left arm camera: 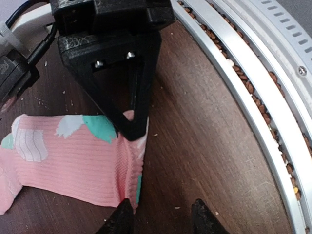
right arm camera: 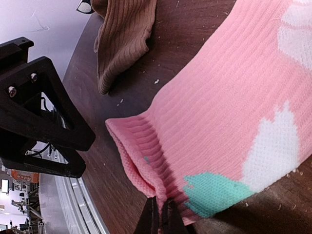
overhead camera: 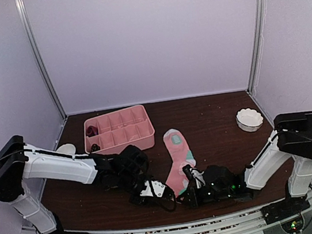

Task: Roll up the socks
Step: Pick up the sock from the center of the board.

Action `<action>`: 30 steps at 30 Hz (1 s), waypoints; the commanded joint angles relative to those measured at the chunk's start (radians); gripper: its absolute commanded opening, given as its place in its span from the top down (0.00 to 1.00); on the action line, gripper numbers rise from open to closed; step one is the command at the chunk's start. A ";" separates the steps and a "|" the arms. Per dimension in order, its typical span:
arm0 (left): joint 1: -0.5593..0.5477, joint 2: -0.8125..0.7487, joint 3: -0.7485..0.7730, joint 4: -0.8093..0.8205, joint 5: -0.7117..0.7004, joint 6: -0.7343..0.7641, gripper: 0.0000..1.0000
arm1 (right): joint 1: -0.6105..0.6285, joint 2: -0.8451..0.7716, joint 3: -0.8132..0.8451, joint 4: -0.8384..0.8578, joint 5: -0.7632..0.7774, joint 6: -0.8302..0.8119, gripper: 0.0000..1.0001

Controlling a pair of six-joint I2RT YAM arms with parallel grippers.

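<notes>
Pink sock [overhead camera: 179,159] is lying flat on the brown table [overhead camera: 218,143], close to the near edge and about midway between the left and right edges. Its cuff is pointing toward the near edge and its mint-patched end toward the far edge. White and mint-green patches are showing on the ribbed fabric.

The right gripper [right arm camera: 160,217] is reaching in low from the right, its fingers closed and pinching the near corner of the cuff. The left gripper [left arm camera: 163,220] is hovering just beside that same cuff, over bare wood next to the near edge. Its fingers are standing apart with nothing between them. Whether the finger [left arm camera: 122,217] nearer the sock is touching the fabric cannot be told.

A tan sock [right arm camera: 122,41] is lying crumpled near the pink one, apart from it. It shows only in the right wrist view.

A pink divided tray [overhead camera: 126,145] is sitting toward the far left of the table, with a dark red bundle [overhead camera: 91,129] resting in its far-left compartment. A white bowl [overhead camera: 249,120] is standing near the right edge.
</notes>
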 commanded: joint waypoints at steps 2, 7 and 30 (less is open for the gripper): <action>-0.002 0.060 0.030 0.066 -0.033 0.062 0.59 | -0.012 0.053 -0.052 -0.221 -0.063 0.033 1.00; -0.012 0.095 0.045 0.057 -0.043 0.087 0.62 | -0.025 0.049 -0.053 -0.227 -0.079 0.039 1.00; -0.033 0.143 0.110 0.041 -0.083 0.085 0.61 | -0.065 0.051 -0.041 -0.256 -0.167 0.002 1.00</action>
